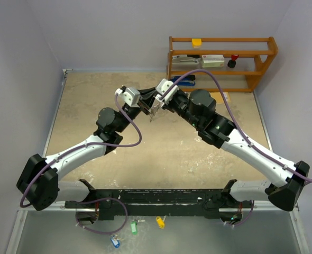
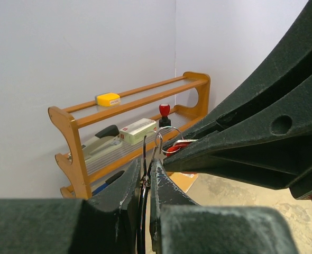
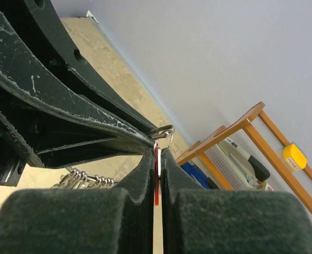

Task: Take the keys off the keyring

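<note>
**Left gripper** [image 2: 147,168]: The jaws are drawn in until only a thin slot shows. In that slot sit a narrow dark strip, seen edge-on, and one side of the keyring [image 2: 168,138]. The grip appears to be on the ring wire, but the left wrist view does not settle whether the strip or the wire takes the load. The ring loop stands just beyond the fingertips, above and slightly right of them.

**Load between the hands:** The silver keys [image 3: 84,177] hang in a loose bunch under the left gripper's fingers, clear of the table [image 1: 92,95].

- Weight: judged light, with no strain on either arm.
- Stiffness: the keys are rigid. The ring is springy wire whose coil must be pried open, then each key is fed round it.
- Surface: smooth metal, likely to slip or pivot under flat pads.
- Behaviour: the bunch swings freely and can snag.

**Right gripper** [image 3: 157,159]: The jaws are clamped flat on the red tag [image 3: 156,182], which runs down the centre line between the pads. The ring sits at this hand's fingertips and touches the tag's top end.

**Where to hold:** Pinch the ring wire beside its split. Grip a key or tag by its broad faces, near the hole, for control of the angle.
</note>
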Robot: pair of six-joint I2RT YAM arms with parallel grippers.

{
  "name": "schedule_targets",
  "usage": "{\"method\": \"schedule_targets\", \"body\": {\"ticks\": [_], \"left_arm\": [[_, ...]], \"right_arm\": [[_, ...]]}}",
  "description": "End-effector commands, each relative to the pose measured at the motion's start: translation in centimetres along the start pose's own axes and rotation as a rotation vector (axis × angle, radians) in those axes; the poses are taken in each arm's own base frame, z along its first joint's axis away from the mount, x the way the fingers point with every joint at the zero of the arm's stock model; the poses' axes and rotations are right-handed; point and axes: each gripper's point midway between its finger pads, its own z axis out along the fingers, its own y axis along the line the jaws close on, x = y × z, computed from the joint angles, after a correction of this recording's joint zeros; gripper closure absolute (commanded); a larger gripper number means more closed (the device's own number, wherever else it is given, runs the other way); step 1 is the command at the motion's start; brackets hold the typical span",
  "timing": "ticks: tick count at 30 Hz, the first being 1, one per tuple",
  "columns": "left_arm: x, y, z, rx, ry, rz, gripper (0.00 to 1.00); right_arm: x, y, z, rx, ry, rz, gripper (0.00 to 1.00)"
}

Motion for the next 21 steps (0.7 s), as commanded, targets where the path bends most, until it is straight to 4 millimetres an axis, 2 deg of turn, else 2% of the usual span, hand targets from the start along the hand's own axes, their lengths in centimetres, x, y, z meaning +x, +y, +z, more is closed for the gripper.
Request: {"method": "schedule_targets", "body": {"ticks": [1,10,15,18,21], "left_arm": [[-3.1,2.2,0.9,-0.101,-0.090,0.049,1.00],[-3.6,3.2,0.9,-0.153,-0.111,0.057,1.00],[-4.0,3.7,0.6,-0.179,-0.116,0.068,1.00],[-4.1,3.8,0.2,-0.188,-0.114,0.074,1.00],[-4.0,3.9,-0.3,-0.197,-0.103,0.078,1.00]], "right_arm": [[-2.2,2.5,-0.4,-0.123,-0.044,-0.010,1.00],[-0.9,4.3,-0.4,-0.162,0.023,-0.037,1.00],[-0.7,4.5,-0.5,-0.151,0.035,-0.043,1.00],[-0.3,3.7,-0.5,-0.095,0.047,-0.046,1.00],[-0.1,0.7,-0.4,0.081,0.060,-0.032,1.00]]}}
